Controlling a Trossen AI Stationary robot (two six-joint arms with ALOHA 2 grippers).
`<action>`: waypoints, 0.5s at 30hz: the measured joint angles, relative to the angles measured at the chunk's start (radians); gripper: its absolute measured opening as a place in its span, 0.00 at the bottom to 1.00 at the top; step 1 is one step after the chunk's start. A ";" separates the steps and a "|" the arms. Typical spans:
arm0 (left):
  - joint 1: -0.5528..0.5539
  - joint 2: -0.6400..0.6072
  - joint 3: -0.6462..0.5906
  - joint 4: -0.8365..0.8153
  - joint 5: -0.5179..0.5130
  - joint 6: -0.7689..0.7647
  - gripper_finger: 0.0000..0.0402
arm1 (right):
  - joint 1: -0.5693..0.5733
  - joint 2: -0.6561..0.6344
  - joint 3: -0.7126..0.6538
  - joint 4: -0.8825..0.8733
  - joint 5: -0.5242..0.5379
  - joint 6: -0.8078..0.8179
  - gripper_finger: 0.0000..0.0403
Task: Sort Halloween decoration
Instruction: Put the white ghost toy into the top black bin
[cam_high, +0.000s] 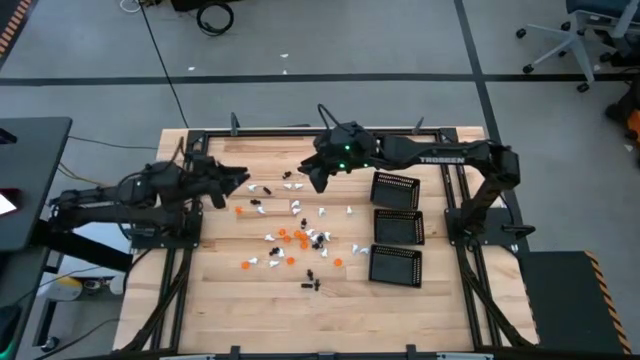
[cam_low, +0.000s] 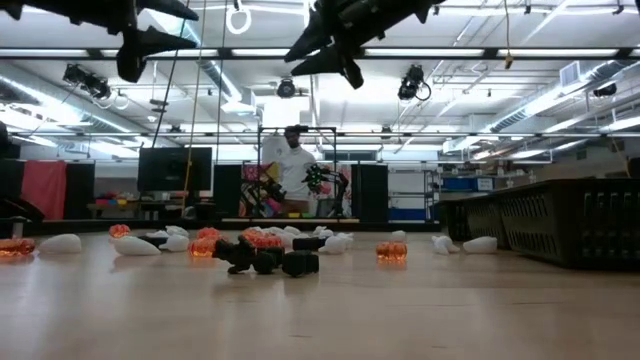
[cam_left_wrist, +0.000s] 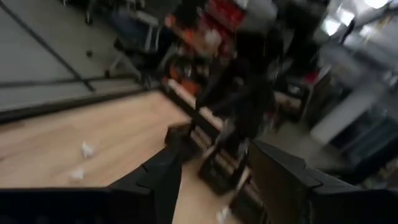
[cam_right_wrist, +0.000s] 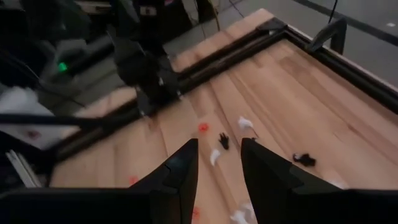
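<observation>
The worktop (cam_high: 240, 310) is pale wooden planking inside a black metal frame. Scattered over its middle lie the Halloween trinkets (cam_high: 300, 238), tiny white, orange and black pieces, loosely spread from the far left of centre to the near centre, thickest in a cluster around the middle. To their right three black mesh trays (cam_high: 397, 225) stand in a row from far to near, each close beside the next.

The left tool (cam_high: 240, 181) hangs above the far left part of the worktop, over the left edge of the scatter; its fingers (cam_left_wrist: 163, 177) stand apart with nothing between them. The right tool (cam_high: 312, 178) hangs over the far middle, just beyond the trinkets, its arm reaching in from the right above the farthest tray; its fingers (cam_right_wrist: 180, 171) are parted by a narrow gap and hold nothing (bare wood shows between them).

Around the worktop the floor (cam_high: 380, 40) is grey with dark lines; cables and a wheeled office chair (cam_high: 585, 40) sit on it at the far side. The low view looks into a large room with ceiling strip lights, shelving and a person (cam_low: 293, 170) standing well beyond the worktop.
</observation>
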 joint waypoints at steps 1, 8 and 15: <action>0.000 0.024 0.016 -0.021 0.014 0.003 0.48 | 0.001 0.006 0.015 -0.029 0.000 -0.020 0.32; 0.000 0.142 0.069 -0.134 0.077 0.015 0.48 | 0.001 0.006 0.023 -0.108 0.000 -0.152 0.32; -0.001 0.212 0.069 -0.207 0.138 -0.006 0.48 | 0.009 0.035 0.023 -0.118 -0.007 -0.212 0.32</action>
